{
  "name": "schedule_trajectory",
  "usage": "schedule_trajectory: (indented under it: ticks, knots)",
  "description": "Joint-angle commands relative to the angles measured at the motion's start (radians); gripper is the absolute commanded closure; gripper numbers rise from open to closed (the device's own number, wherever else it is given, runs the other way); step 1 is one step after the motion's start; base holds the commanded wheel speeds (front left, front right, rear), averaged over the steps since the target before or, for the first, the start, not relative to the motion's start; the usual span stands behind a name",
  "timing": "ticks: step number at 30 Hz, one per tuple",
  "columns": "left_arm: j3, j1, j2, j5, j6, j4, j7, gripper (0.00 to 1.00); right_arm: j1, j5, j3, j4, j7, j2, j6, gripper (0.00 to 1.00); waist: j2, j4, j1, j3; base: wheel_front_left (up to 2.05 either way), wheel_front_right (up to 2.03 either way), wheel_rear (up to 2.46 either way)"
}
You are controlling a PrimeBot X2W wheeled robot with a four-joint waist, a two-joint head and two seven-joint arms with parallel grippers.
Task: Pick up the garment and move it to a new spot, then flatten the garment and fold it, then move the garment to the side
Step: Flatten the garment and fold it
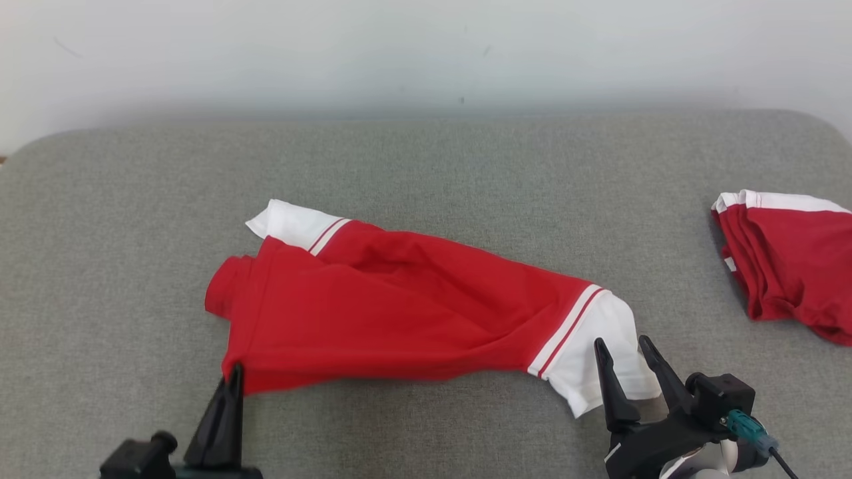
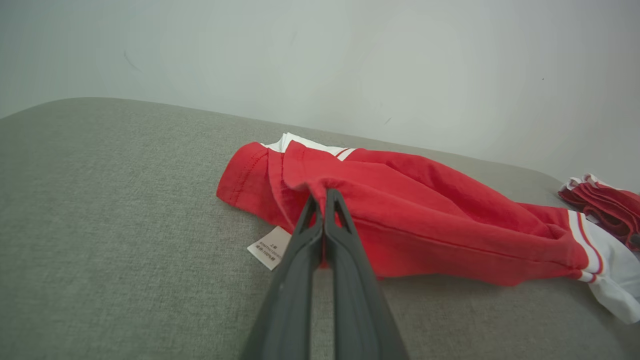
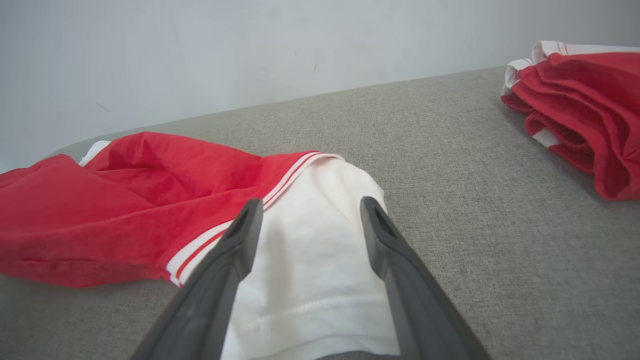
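A red garment (image 1: 399,313) with white striped cuffs lies rumpled across the middle of the grey cushioned surface (image 1: 133,233). My left gripper (image 1: 234,374) is shut on the garment's near left red edge, and in the left wrist view the left gripper (image 2: 324,195) pinches a fold of red cloth (image 2: 400,215) lifted slightly off the surface. My right gripper (image 1: 622,346) is open over the white cuff (image 1: 599,346) at the garment's right end. In the right wrist view the right gripper (image 3: 310,205) has its fingers on either side of the white cuff (image 3: 310,260).
A second red and white garment (image 1: 792,259) lies folded at the right edge of the surface, also seen as a folded pile (image 3: 580,105) in the right wrist view. A white care label (image 2: 270,247) hangs beneath the held edge. A pale wall (image 1: 426,53) stands behind.
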Motion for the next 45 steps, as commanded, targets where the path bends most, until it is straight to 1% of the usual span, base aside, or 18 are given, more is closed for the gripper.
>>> schedule_trajectory:
  ticks: [1, 9, 10, 11, 12, 13, 16, 19, 23, 27, 30, 37, 39, 40, 41, 45]
  knots:
    - [0.004, 0.023, 0.001, -0.006, 0.000, 0.009, -0.004, 1.00, 0.017, 0.002, 0.004, 0.001, 0.000, -0.004, -0.001, 0.00, -0.0001, 0.004, 0.0001, -0.012, 0.00, 0.00, 0.00]
    - [0.027, 0.084, 0.001, -0.037, 0.000, 0.100, -0.004, 1.00, 0.033, 0.003, 0.004, 0.004, 0.000, -0.018, -0.001, 0.00, -0.0001, -0.003, 0.0001, -0.045, 0.00, 0.00, 0.00]
    - [0.030, 0.087, 0.001, -0.040, 0.000, 0.116, -0.004, 0.90, 0.036, 0.004, 0.003, 0.003, 0.000, -0.020, -0.001, 0.00, -0.0001, -0.002, 0.0001, -0.046, 0.00, 0.00, 0.00]
    - [0.030, 0.087, 0.001, -0.034, 0.000, 0.130, -0.004, 0.84, 0.036, 0.005, 0.002, 0.002, 0.000, -0.021, -0.001, 0.00, -0.0001, -0.001, 0.0001, -0.045, 0.00, 0.00, 0.00]
    - [0.034, 0.088, 0.001, -0.036, 0.000, 0.152, -0.004, 0.46, 0.036, 0.005, 0.000, 0.000, 0.000, -0.022, -0.001, 0.00, -0.0001, 0.000, 0.0001, -0.044, 0.00, 0.00, 0.00]
    - [0.040, 0.090, 0.001, -0.042, 0.000, 0.181, -0.004, 0.00, 0.037, 0.004, -0.002, -0.001, 0.000, -0.024, -0.001, 0.00, -0.0001, 0.002, 0.0001, -0.043, 0.00, 0.00, 0.00]
    - [0.050, 0.082, 0.000, -0.044, 0.002, 0.234, -0.004, 0.00, 0.035, 0.001, -0.004, -0.005, 0.000, -0.028, -0.001, 0.00, -0.0001, 0.006, 0.0001, -0.041, 0.00, 0.00, 0.00]
    - [0.052, 0.084, 0.001, -0.048, 0.010, 0.245, -0.004, 0.00, 0.019, -0.002, -0.003, -0.012, 0.000, -0.031, -0.001, 0.00, -0.0001, 0.010, 0.0001, -0.038, 0.00, 0.00, 0.00]
    - [0.039, 0.096, 0.000, -0.058, 0.033, 0.217, -0.004, 0.00, -0.013, -0.003, 0.010, -0.026, 0.000, -0.045, -0.001, 0.00, -0.0001, 0.025, 0.0001, -0.033, 0.00, 0.00, 0.00]
    - [0.004, 0.080, 0.000, -0.054, 0.039, 0.175, -0.004, 0.00, -0.078, -0.008, 0.059, -0.023, 0.000, -0.082, -0.001, 0.00, -0.0001, 0.056, 0.0001, -0.015, 0.00, 0.00, 0.00]
    - [-0.046, 0.052, 0.001, -0.050, 0.036, 0.154, -0.004, 0.00, -0.147, 0.016, 0.118, 0.007, 0.000, -0.125, -0.001, 0.00, -0.0001, 0.097, 0.0001, 0.006, 0.00, 0.00, 0.00]
    - [-0.136, 0.005, 0.001, -0.069, 0.053, 0.104, -0.004, 0.00, -0.335, 0.100, 0.295, 0.138, 0.000, -0.227, -0.001, 0.00, -0.0001, 0.210, 0.0001, 0.062, 0.00, 0.00, 0.00]
    - [-0.155, 0.001, 0.001, -0.076, 0.056, 0.096, -0.004, 0.00, -0.374, 0.137, 0.350, 0.175, 0.000, -0.247, -0.001, 0.00, -0.0001, 0.242, 0.0001, 0.075, 0.00, 0.00, 0.00]
    - [-0.155, 0.001, 0.001, -0.076, 0.056, 0.096, -0.004, 0.00, -0.374, 0.137, 0.350, 0.175, 0.000, -0.247, -0.001, 0.00, -0.0001, 0.242, 0.0001, 0.075, 0.00, 0.00, 0.00]
    - [-0.161, -0.002, 0.001, -0.081, 0.061, 0.092, -0.004, 0.00, -0.395, 0.155, 0.376, 0.190, 0.000, -0.257, -0.001, 0.00, -0.0001, 0.257, 0.0001, 0.081, 0.00, 0.00, 0.00]
    - [-0.180, -0.006, 0.001, -0.084, 0.069, 0.078, -0.004, 0.00, -0.469, 0.237, 0.514, 0.236, 0.005, -0.301, -0.001, 0.00, -0.0001, 0.313, 0.0001, 0.106, 0.00, 0.00, 0.00]
